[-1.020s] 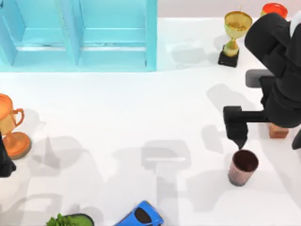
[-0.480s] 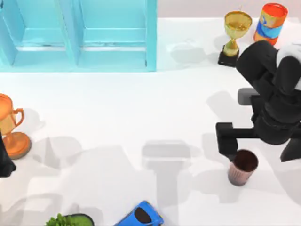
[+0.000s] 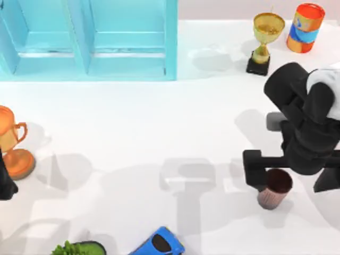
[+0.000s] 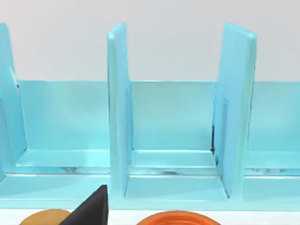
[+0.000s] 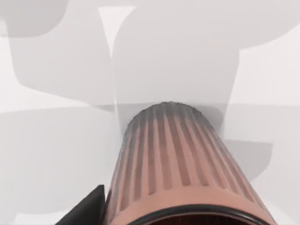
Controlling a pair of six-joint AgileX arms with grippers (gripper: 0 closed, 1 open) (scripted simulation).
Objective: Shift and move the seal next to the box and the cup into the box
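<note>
Bare table (image 3: 138,122) is left open between the cup (image 3: 274,188) and the box (image 3: 87,40); the gold trophy (image 3: 264,42) and can (image 3: 304,27) are set aside.

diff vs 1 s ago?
The right claw came down toward the table's near edge and now straddles the cup, one finger at its left side; nothing gripped yet. The arm no longer hides the orange can but now covers the seal. The cup, gold trophy and left arm stayed put.
</note>
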